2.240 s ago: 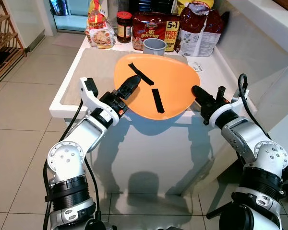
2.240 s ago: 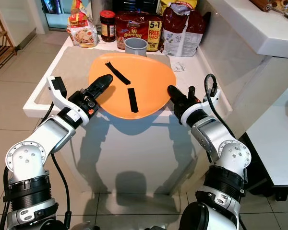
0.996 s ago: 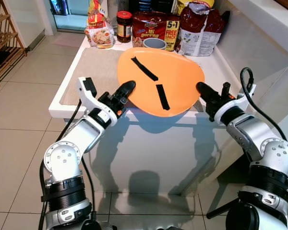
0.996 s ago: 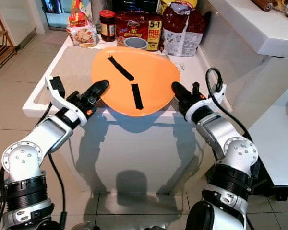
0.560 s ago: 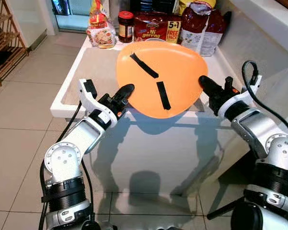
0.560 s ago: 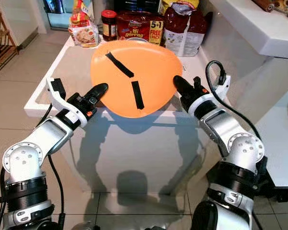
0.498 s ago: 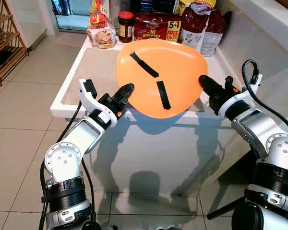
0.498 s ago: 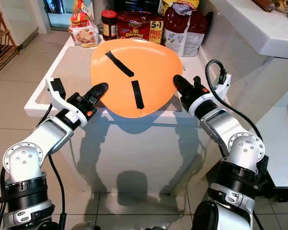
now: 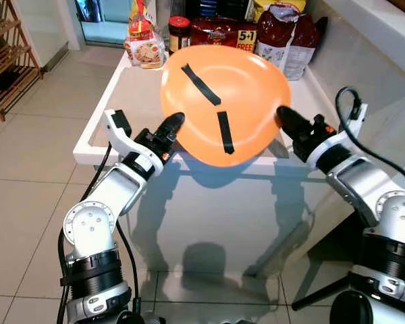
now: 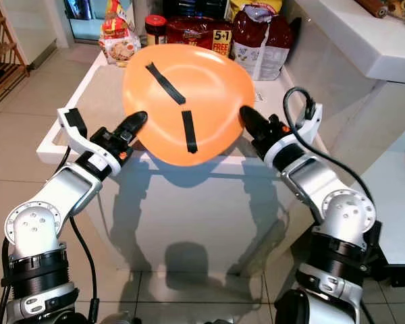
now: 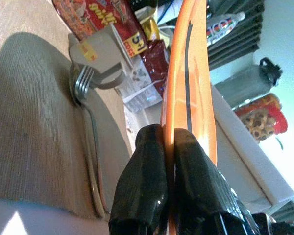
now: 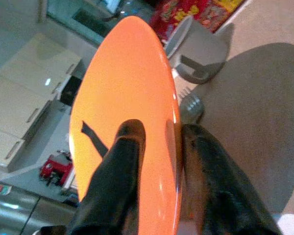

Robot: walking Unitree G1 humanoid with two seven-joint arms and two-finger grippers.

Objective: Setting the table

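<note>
Orange plate (image 9: 223, 101) with two black tape strips (image 9: 224, 132) is held up in the air, tilted, above the placemat (image 9: 131, 98) on the white table (image 9: 94, 138). On the placemat under the plate: a fork (image 11: 88, 132) and a spoon (image 12: 191, 105), both next to a grey cup (image 12: 198, 54). Behind the plate, at the far edge of the table: a snack bag (image 9: 143, 42), a jar (image 9: 179, 30), a red noodle pack (image 9: 223, 32) and a red-and-white bag (image 9: 287, 37). Wooden rack (image 9: 7, 54) on the floor, well apart from the table.

Left gripper (image 9: 169, 125) pinches the plate's rim on the robot's left, one finger on each face of the plate, fingers clamped on the rim. Right gripper (image 9: 287, 120) has its fingers parted around the opposite rim, not clamped on it. Both silver arms reach forward and up, elbows bent, forearms angled inward toward the plate.
</note>
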